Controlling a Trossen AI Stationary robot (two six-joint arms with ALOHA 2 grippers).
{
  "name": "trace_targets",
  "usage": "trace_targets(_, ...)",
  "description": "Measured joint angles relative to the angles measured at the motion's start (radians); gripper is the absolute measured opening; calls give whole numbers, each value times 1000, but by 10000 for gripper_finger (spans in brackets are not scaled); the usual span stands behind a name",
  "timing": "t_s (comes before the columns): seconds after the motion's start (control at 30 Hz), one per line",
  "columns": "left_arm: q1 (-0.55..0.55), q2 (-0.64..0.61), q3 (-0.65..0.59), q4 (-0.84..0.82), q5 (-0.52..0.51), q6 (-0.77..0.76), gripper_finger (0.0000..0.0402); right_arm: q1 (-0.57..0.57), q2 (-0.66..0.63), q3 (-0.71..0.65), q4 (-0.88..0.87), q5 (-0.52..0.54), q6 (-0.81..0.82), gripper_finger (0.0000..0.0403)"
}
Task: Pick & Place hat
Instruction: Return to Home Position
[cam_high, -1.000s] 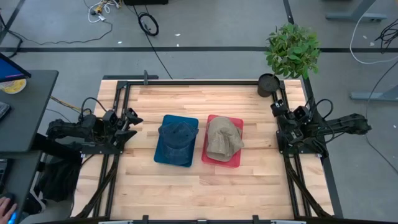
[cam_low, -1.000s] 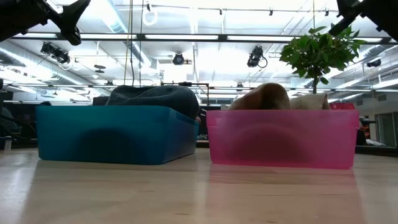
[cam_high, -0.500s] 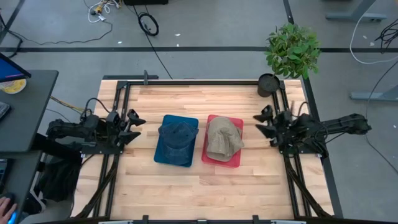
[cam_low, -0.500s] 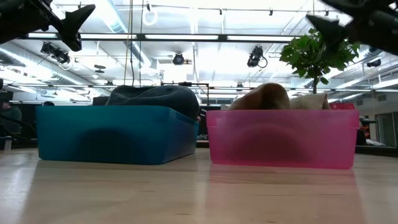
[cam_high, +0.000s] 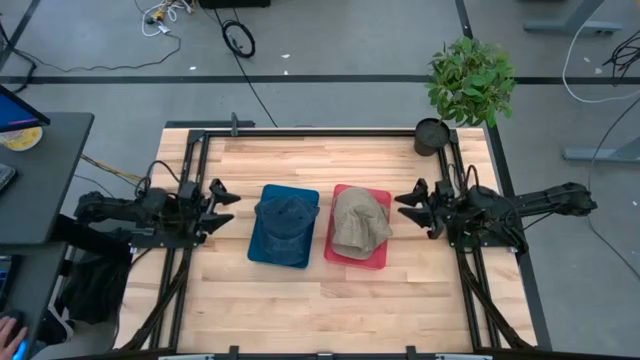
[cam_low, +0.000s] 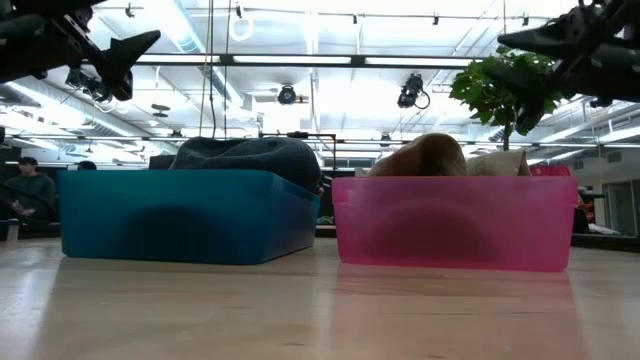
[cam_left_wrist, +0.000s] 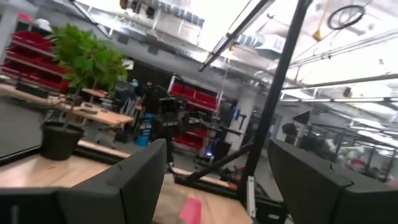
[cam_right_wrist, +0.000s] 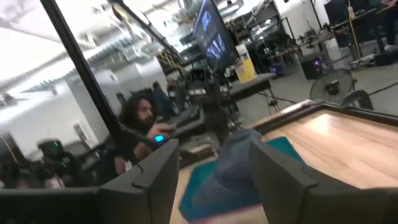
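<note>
A dark blue hat (cam_high: 285, 217) lies in a blue bin (cam_high: 262, 253) at the table's middle, and a tan hat (cam_high: 358, 222) lies in a pink bin (cam_high: 355, 260) right beside it. In the low view the blue hat (cam_low: 250, 155) and the tan hat (cam_low: 428, 157) bulge above their bins' rims. My left gripper (cam_high: 228, 194) is open, raised above the table left of the blue bin. My right gripper (cam_high: 405, 205) is open, raised right of the pink bin, pointing at it.
A potted plant (cam_high: 468, 82) stands at the table's far right corner. Black frame rails (cam_high: 190, 180) run along the table's left, right and far sides. Bare wood (cam_high: 320, 300) lies in front of the bins. A desk with a laptop (cam_high: 20, 110) stands left of the table.
My right gripper has swung from the right rail toward the pink bin, reaching out over the table. My left gripper has crept toward the blue bin. The hats and bins have stayed put.
</note>
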Motion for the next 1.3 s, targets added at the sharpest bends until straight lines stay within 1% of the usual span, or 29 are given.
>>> trace_targets(0.13,0,1,0,-11,-34,-9,286,0,0,0,-87,0,-29,197)
trace_targets(0.23,0,2,0,-48,-63,-46,286,0,0,0,-183,3,-10,197)
trace_targets(0.4,0,2,0,-54,-61,-79,286,0,0,0,-338,3,32,197)
trace_targets(0.53,0,2,-1,-53,-61,-79,286,0,0,0,-452,3,18,197)
trace_targets(0.6,0,2,-1,-53,-61,-83,286,0,0,0,-501,3,-24,197)
trace_targets(0.77,0,2,-1,-53,-61,-70,286,0,0,0,-506,15,-217,197)
trace_targets(0.93,0,2,-1,-90,-47,110,286,0,0,1,-504,36,-340,197)
trace_targets(1.03,0,2,-1,-138,-45,145,286,0,1,1,-504,36,-390,197)
trace_targets(1.13,0,2,-1,-232,-45,121,286,0,1,1,-504,39,-441,197)
trace_targets(1.23,0,2,-1,-306,-44,102,286,0,1,1,-497,68,-449,197)
trace_targets(1.3,0,2,-1,-308,-47,129,286,0,1,1,-493,94,-451,197)
